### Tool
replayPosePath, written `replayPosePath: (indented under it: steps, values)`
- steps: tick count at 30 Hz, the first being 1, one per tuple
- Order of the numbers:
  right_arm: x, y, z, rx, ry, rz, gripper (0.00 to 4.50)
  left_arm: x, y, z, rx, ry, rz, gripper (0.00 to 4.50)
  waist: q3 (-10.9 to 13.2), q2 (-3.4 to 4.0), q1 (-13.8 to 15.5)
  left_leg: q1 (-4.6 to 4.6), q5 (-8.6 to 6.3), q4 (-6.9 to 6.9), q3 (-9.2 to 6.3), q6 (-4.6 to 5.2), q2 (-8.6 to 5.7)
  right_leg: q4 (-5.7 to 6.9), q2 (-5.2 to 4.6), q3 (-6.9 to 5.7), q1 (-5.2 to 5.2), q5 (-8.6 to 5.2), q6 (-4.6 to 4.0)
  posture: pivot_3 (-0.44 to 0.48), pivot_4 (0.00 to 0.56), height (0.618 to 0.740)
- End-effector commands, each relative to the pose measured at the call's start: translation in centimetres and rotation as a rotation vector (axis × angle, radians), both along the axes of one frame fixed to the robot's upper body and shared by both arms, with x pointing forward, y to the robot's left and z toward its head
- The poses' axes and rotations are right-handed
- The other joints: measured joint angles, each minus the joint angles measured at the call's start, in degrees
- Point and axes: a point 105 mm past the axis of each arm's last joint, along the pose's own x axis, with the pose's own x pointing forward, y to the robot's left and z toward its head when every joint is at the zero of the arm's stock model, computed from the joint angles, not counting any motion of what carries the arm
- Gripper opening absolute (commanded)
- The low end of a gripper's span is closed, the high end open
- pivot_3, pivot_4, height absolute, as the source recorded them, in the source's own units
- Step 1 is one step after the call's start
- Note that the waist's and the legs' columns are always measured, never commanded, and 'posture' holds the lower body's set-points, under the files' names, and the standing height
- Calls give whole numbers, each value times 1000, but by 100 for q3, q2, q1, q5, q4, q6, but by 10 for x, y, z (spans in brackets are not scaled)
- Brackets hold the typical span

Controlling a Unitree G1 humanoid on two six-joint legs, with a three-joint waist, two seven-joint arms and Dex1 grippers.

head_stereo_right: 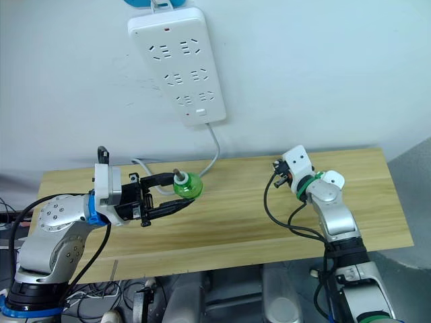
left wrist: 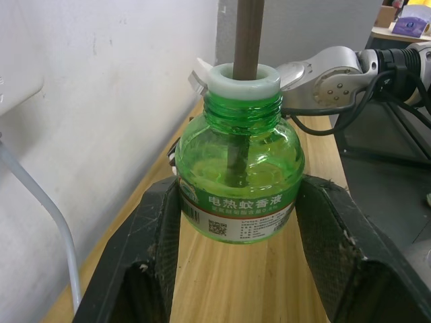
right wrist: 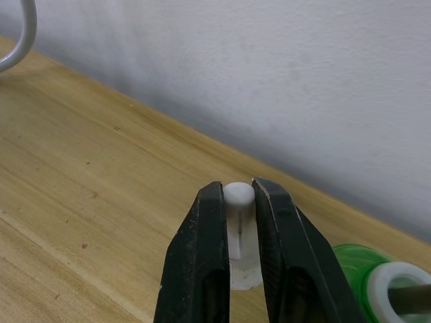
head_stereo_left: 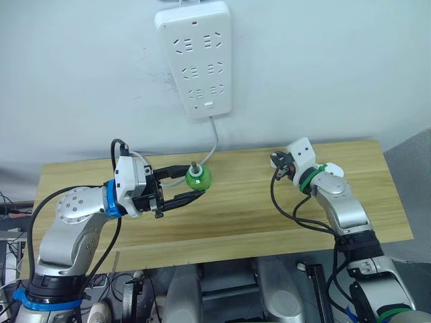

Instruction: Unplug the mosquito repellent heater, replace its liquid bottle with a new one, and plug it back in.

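Head stereo pair looks down and forward over the wooden worktop [head_stereo_left: 236, 222] toward the wall and its power strip [head_stereo_left: 195, 57], from a fair way back. The left wrist cam sits tight behind its end effector [left wrist: 236, 222], facing along the wall. The right wrist cam is just as close, low over the worktop, facing the wall. Each wrist cam catches a different green bottle [left wrist: 237, 182].

A pale wooden tabletop [head_stereo_left: 222, 222] stood against a plain white wall [head_stereo_left: 323, 67]. A white power strip [head_stereo_left: 195, 57] hung on that wall above the tabletop's far edge.
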Motion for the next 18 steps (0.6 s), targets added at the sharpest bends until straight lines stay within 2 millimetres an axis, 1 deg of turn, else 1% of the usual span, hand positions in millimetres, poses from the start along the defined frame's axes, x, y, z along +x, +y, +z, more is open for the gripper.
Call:
replayPosePath:
  steps: [1, 3, 4, 5, 13, 18]
  values:
    - [-3, -1, 1, 5, -9, 7, 219, -6, 1, 9, 1, -45, -7, 2192, 0, 0, 1, 0, 0, 0, 0, 0, 0, 0, 0, 0, 0, 0, 0, -171, 442, 730]
    - [-4, 0, 1, 4, -1, 13, 948, -6, 1, 9, 1, -46, -7, 2192, 0, 0, 1, 0, 0, 0, 0, 0, 0, 0, 0, 0, 0, 0, 0, -171, 441, 730]
    - [-4, -1, 0, 2, -2, 13, 1181, -6, 1, 9, 1, -46, -7, 2192, 0, 0, 1, 0, 0, 0, 0, 0, 0, 0, 0, 0, 0, 0, 0, -171, 441, 730]
    - [-4, -1, 0, -1, -4, 11, 1523, -6, 1, 9, 1, -46, -7, 2192, 0, 0, 1, 0, 0, 0, 0, 0, 0, 0, 0, 0, 0, 0, 0, -172, 441, 730]
    - [-6, -5, 2, -9, -13, 9, 4402, -5, 1, 9, 2, -48, -9, 2192, 0, 0, 1, 0, 0, -3, 1, 0, 0, -3, 0, 0, 0, 0, 0, -176, 438, 730]
    - [-7, -3, 7, -8, -28, 25, 4458, -4, 1, 9, 3, -50, -8, 2192, 0, 0, -1, 0, 0, -4, 0, 0, 0, -3, 0, 0, 0, 0, 0, -176, 435, 730]
